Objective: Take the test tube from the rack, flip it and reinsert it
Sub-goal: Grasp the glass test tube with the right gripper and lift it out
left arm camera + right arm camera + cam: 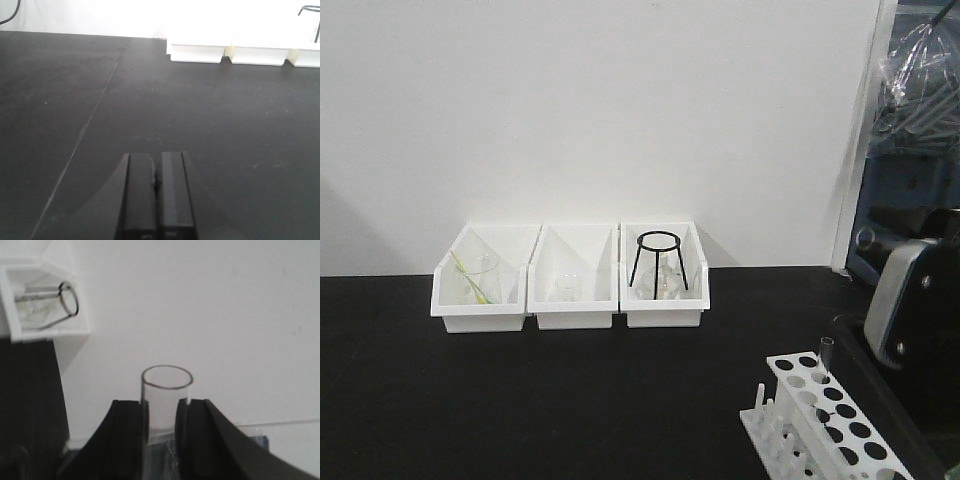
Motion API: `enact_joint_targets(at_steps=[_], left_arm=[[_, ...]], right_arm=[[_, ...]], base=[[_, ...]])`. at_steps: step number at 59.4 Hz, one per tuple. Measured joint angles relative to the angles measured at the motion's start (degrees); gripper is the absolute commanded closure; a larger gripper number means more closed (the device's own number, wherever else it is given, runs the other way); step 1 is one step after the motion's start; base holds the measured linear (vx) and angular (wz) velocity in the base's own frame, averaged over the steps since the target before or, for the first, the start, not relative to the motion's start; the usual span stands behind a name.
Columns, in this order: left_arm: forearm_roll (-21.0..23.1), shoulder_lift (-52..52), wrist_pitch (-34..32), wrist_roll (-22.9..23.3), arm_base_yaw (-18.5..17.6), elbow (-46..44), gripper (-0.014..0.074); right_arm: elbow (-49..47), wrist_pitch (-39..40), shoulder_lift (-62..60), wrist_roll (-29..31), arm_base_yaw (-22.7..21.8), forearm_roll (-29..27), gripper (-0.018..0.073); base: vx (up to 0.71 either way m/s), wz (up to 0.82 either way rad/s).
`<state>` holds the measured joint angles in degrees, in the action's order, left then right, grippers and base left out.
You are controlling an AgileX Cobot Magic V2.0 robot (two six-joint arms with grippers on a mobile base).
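The white test tube rack (825, 420) stands at the table's front right, with two rows of round holes and pegs along its left side. A clear glass test tube (166, 395) sits between the fingers of my right gripper (161, 407), which is shut on it; its open rim pokes out past the fingertips. In the front view another tube's top (826, 348) shows just over the rack's far end, next to the right gripper's body (905, 305). My left gripper (157, 162) is shut and empty, low over the bare black table.
Three white open-fronted bins (570, 280) line the back wall; they hold a flask, a small beaker and a black wire tripod (658, 262). The bins' fronts also show in the left wrist view (240, 52). Blue equipment with plastic wrap (920, 90) stands at the far right.
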<state>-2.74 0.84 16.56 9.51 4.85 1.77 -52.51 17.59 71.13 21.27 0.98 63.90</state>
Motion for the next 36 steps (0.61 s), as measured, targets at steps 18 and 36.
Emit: enact_joint_targets(at_steps=[18,36], left_arm=[[0.0,0.0,0.0,0.0,0.0,0.0,0.0603],[0.0,0.0,0.0,0.0,0.0,0.0,0.0603]], right_arm=[[0.1,-3.4,0.0,-10.8,-0.1,-0.4,0.0568],[3.6,1.3,-0.1,-42.1,-0.1,-45.7,0.0568]], base=[[0.0,0.0],[0.0,0.0]])
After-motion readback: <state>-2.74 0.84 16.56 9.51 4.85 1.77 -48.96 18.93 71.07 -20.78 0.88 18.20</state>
